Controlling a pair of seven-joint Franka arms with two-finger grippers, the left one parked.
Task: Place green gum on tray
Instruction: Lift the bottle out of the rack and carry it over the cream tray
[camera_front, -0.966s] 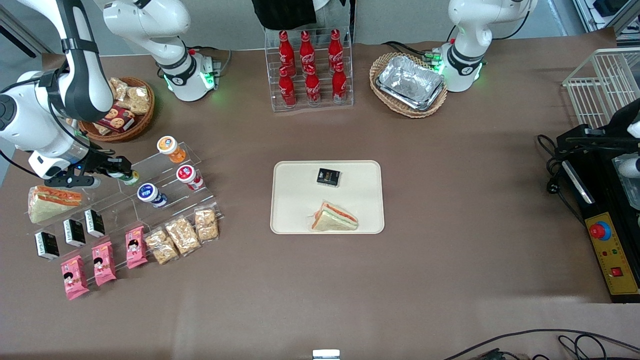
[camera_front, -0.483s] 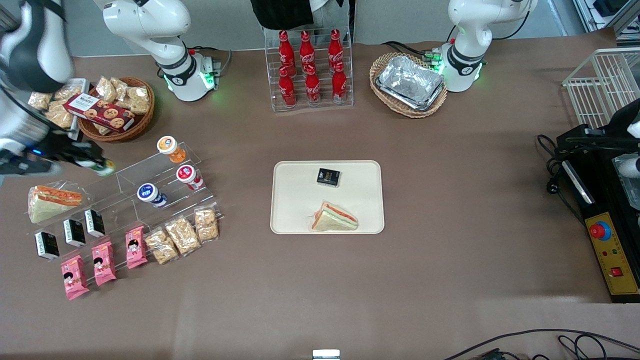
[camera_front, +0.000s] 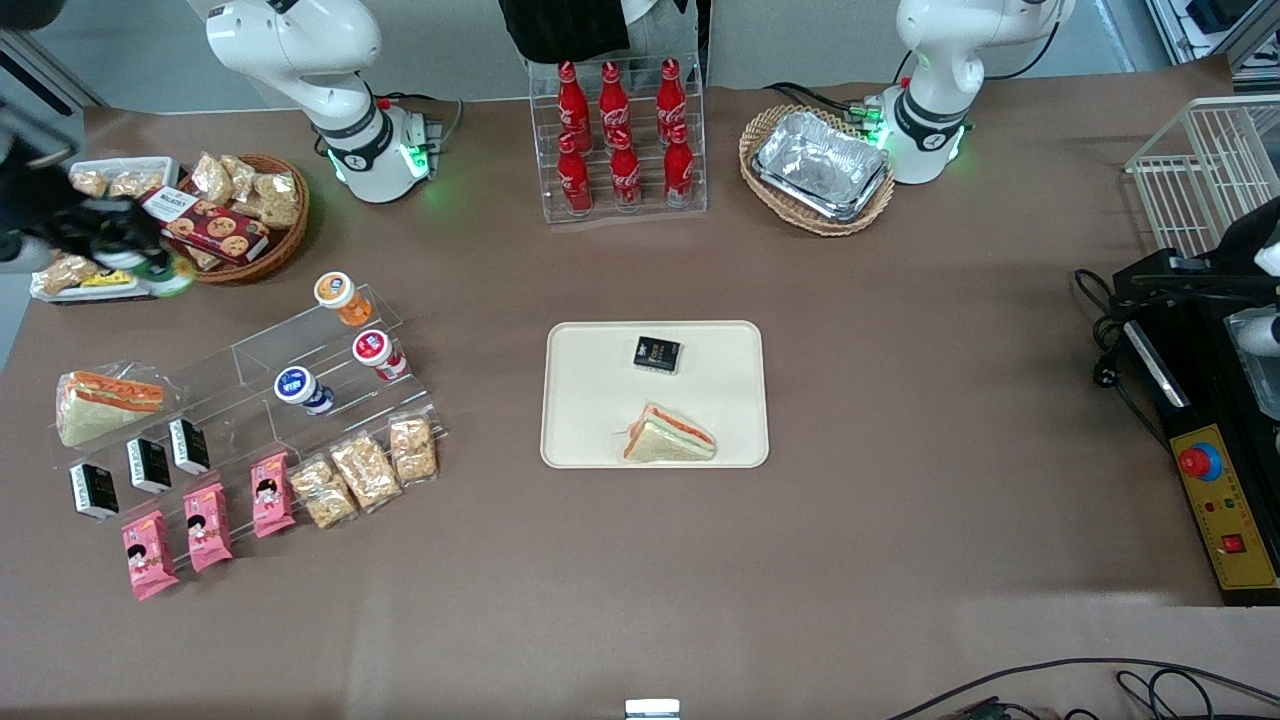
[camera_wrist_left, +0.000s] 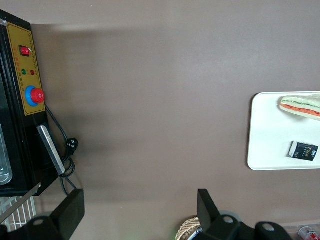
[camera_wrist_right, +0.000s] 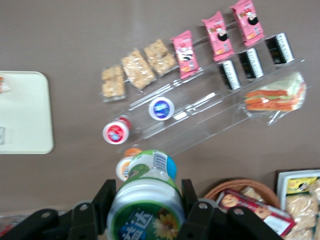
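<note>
The green gum (camera_wrist_right: 146, 207) is up in the air, clamped between the two fingers of the pincer (camera_wrist_right: 147, 210), which is closed on the bottle's body with the white, green-ringed cap facing the wrist camera. In the front view the gum (camera_front: 170, 272) and the pincer (camera_front: 125, 248) hang above the working arm's end of the bench (camera_front: 900, 560), over the edge of a wicker basket (camera_front: 285, 235) of biscuit packs. Below, nearer the front camera, a clear stepped shelf (camera_front: 250, 375) carries an orange-capped bottle (camera_front: 340, 297), a red-capped bottle (camera_front: 377, 352) and a blue-capped bottle (camera_front: 300, 388), each apart from the others. The tray (camera_front: 590, 420) lies well apart from the gum, in the middle of the bench, flat, with a wrapped sandwich (camera_front: 668, 438) and a small black packet (camera_front: 657, 354) on it. Red soda bottles (camera_front: 620, 135) stand in a clear rack farther from the camera than the tray.
</note>
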